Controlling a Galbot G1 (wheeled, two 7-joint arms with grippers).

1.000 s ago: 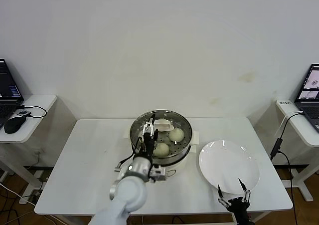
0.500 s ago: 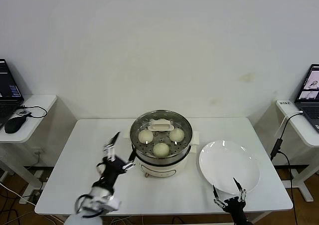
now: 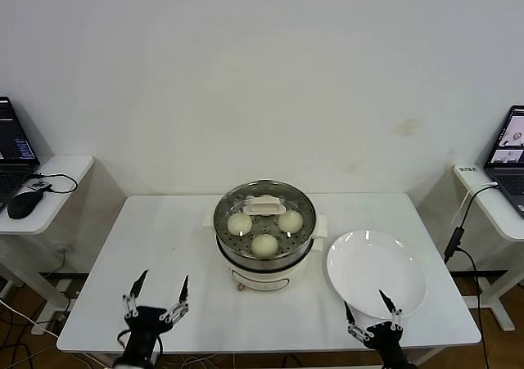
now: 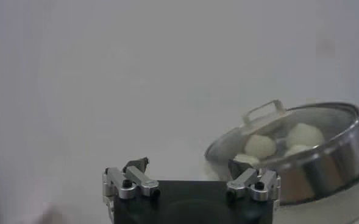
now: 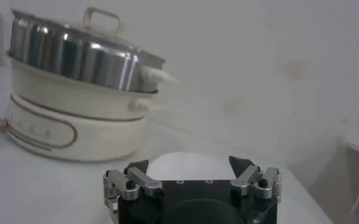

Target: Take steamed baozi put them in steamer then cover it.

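Note:
The steel steamer (image 3: pixel 264 250) sits on its white pot base at the table's middle. Three cream-white baozi (image 3: pixel 264 245) show inside it under the clear glass cover (image 3: pixel 264 208), which lies on the steamer with its cream handle on top. A fourth bun does not show. My left gripper (image 3: pixel 155 294) is open and empty at the table's front left edge, well apart from the steamer. My right gripper (image 3: pixel 370 308) is open and empty at the front right, near the plate's front rim. The covered steamer (image 4: pixel 292 155) shows in the left wrist view and in the right wrist view (image 5: pixel 81 61).
An empty white plate (image 3: pixel 376 272) lies to the right of the steamer. Side tables with laptops stand at far left (image 3: pixel 33 191) and far right (image 3: pixel 499 197). A cable (image 3: pixel 454 238) hangs off the right side table.
My left gripper let go of the cover on the steamer, pulled back toward the table's front left edge and stands open. My right gripper barely moved.

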